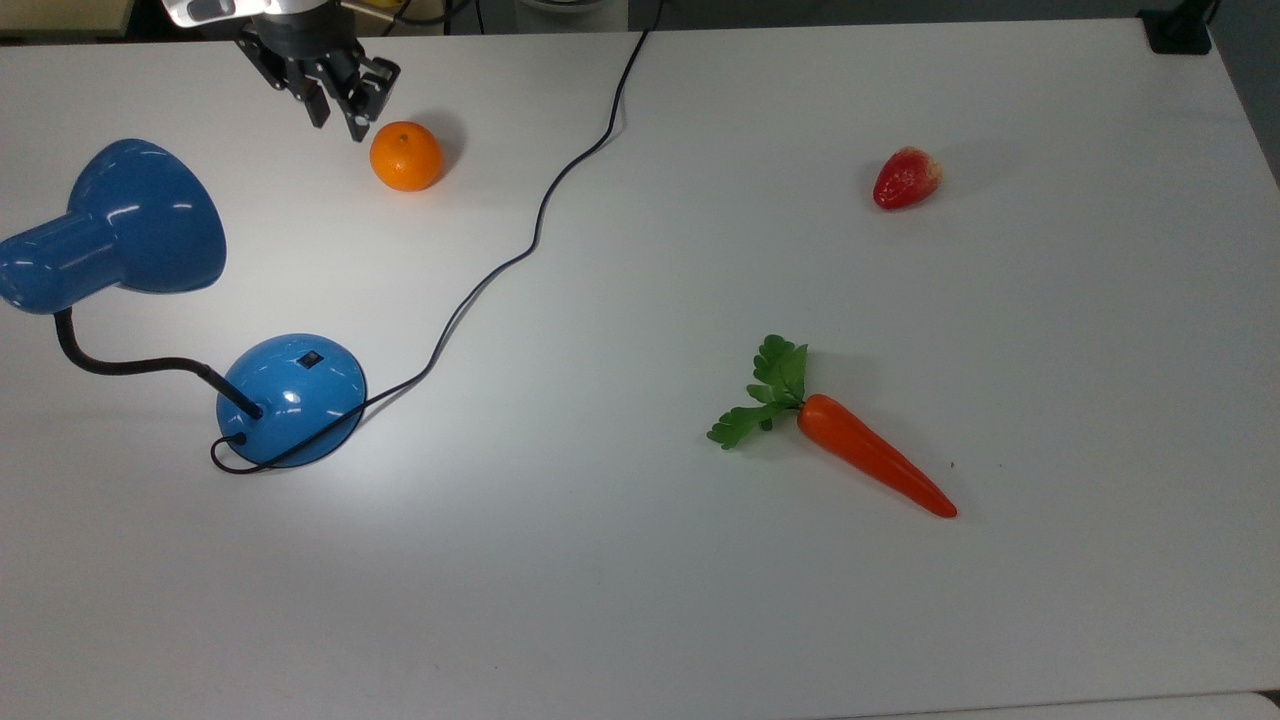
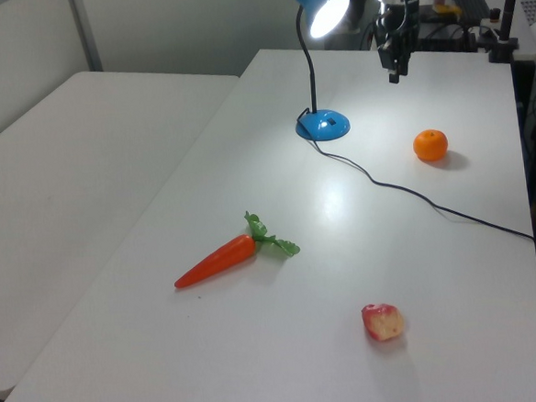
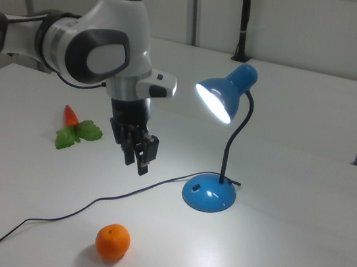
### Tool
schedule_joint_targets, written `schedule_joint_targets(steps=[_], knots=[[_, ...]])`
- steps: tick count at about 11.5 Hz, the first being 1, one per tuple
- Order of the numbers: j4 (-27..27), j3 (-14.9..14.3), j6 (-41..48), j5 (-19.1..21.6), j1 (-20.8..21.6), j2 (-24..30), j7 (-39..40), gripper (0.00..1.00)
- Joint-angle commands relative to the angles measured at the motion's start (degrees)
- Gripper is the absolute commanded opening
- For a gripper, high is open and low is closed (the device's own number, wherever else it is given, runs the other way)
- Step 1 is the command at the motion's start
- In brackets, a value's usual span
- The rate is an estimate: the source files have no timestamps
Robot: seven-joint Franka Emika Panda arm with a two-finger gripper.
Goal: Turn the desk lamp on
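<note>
While the desk lamp [image 3: 216, 147] lights the white table [image 1: 700, 600], the claw [image 1: 340, 105] hangs partly open.

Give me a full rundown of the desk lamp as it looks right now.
The desk lamp is glossy blue: a bell-shaped shade on a curved black neck, rising from a round domed base that carries a small black switch. The shade's opening glows and lights the white table, so it is on. A thin black cord runs from the base across the table. The base rests on the table; nothing else touches it.
</note>
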State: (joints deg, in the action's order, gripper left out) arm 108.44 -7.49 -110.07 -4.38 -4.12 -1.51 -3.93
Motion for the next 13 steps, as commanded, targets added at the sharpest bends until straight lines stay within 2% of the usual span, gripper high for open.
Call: schedule_joint_targets(steps=[1,6,7,9,13], knots=[[-1.89,-0.94,5.90,1.22,1.92,2.22,5.51,1.00],[-6.39,-0.50,14.43,1.83,3.77,2.57,8.75,1.00],[-6.40,-0.68,15.14,1.92,3.77,3.53,11.20,1.00],[-6.48,-1.03,16.98,4.98,3.07,5.20,13.33,1.00],[-6.75,-0.94,17.17,5.00,2.98,5.21,12.45,1.00]])
